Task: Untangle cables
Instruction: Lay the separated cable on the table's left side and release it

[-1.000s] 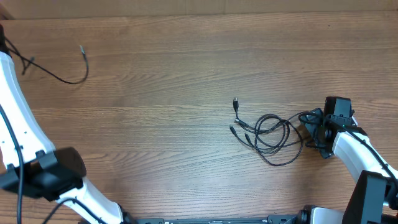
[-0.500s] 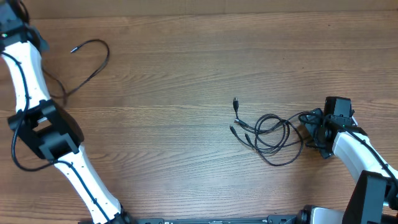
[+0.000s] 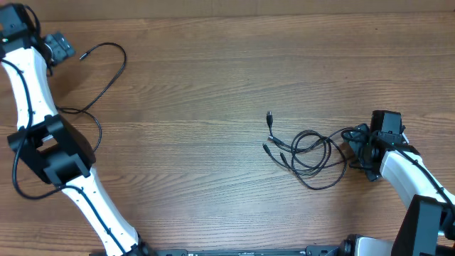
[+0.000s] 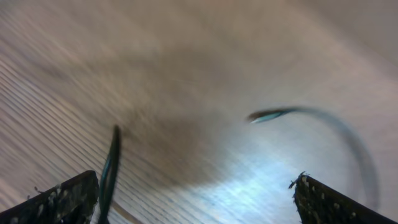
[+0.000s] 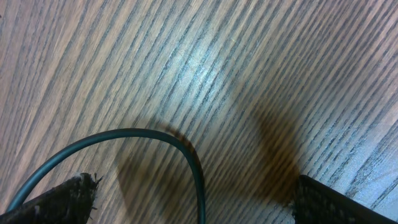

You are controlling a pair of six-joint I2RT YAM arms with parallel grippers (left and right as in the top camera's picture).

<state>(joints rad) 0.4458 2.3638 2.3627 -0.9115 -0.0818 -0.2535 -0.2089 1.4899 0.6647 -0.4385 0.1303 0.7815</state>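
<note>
One thin black cable (image 3: 119,67) lies apart at the far left, its plug (image 3: 84,54) just right of my left gripper (image 3: 61,46). The blurred left wrist view shows that gripper (image 4: 196,190) wide open, with a cable strand (image 4: 111,168) beside its left finger and the plug end (image 4: 267,115) ahead. The other cables (image 3: 311,153) lie tangled in loops right of centre, with loose plug ends (image 3: 269,116) on their left. My right gripper (image 3: 357,149) sits at the tangle's right edge. It (image 5: 196,190) is open, and a cable loop (image 5: 155,134) passes between its fingers untouched.
Both arms' white links reach in from the bottom corners, the left one (image 3: 35,92) running up the left edge. A thicker black arm wire (image 3: 21,185) hangs beside it. Bare wooden table (image 3: 199,85) stretches between the separated cable and the tangle.
My left arm has come down in the far left corner with the separated cable. Its gripper has opened and let the cable go. The right arm has not moved.
</note>
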